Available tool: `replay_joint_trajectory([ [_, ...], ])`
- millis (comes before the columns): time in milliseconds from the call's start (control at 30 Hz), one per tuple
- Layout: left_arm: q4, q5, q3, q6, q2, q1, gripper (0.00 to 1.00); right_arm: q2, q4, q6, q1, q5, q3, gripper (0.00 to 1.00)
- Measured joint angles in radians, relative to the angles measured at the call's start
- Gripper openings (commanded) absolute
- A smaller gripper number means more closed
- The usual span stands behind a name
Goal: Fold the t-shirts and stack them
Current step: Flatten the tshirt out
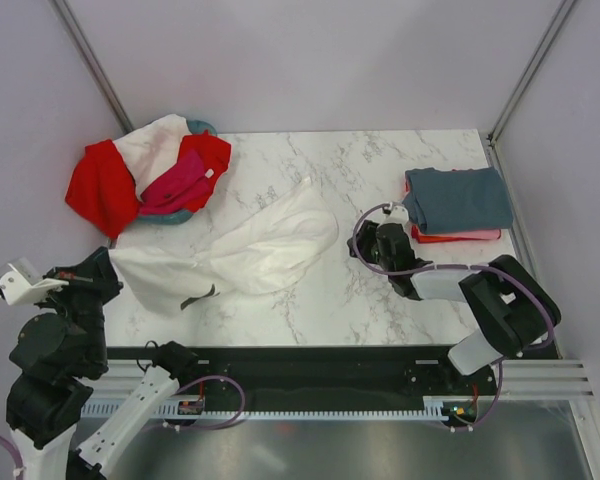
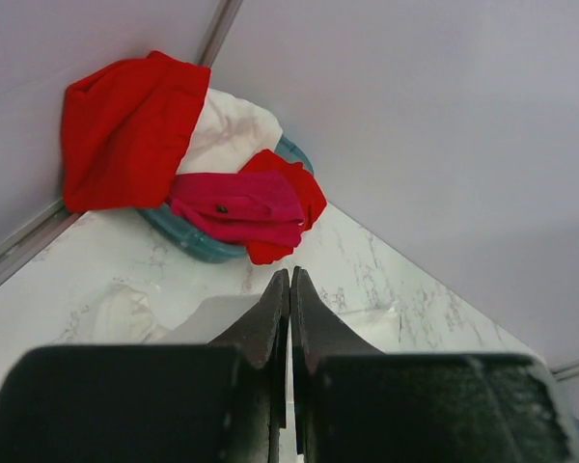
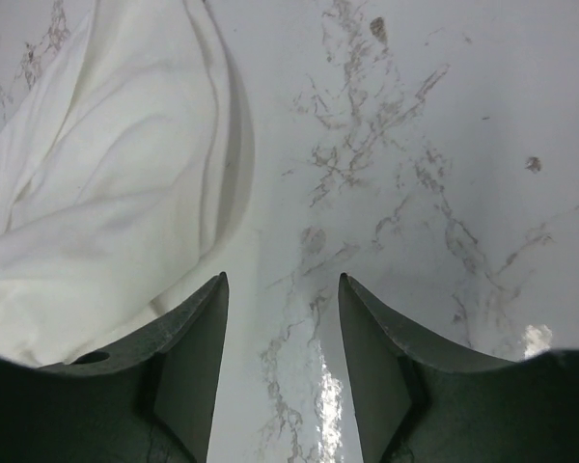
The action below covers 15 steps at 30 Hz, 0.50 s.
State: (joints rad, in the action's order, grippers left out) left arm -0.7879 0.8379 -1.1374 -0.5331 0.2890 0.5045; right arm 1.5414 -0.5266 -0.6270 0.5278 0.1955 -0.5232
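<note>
To the left of your open, empty right gripper [image 3: 282,323] lies the white t-shirt [image 1: 270,245] on the table [image 1: 380,175], stretched diagonally toward your left gripper [image 2: 289,294], closed at its near corner.

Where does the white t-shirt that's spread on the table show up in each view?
Top external: the white t-shirt lies spread out, centre-left on the table.
Left wrist: only pale folds of it show, low on the left.
Right wrist: it fills the upper left.
Shared landmark: the marble tabletop, whose grey veining shows in all three views.
</note>
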Motion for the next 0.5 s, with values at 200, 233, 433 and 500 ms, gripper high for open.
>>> replay_joint_trajectory([
  [200,-0.003,0.019,0.038,0.019,-0.003,0.0,0.02,0.11,-0.019,0.014,0.0,-0.18,-0.077,0.46],
  [233,-0.004,0.019,0.043,0.023,-0.003,0.0,0.02,0.124,-0.024,0.013,0.0,-0.202,-0.086,0.47],
  [433,-0.003,0.016,0.083,0.039,-0.003,0.0,0.02,0.186,-0.037,0.008,0.005,-0.296,-0.116,0.55],
  [500,-0.003,0.016,0.096,0.047,-0.004,0.0,0.02,0.209,-0.041,0.007,0.005,-0.301,-0.138,0.6],
])
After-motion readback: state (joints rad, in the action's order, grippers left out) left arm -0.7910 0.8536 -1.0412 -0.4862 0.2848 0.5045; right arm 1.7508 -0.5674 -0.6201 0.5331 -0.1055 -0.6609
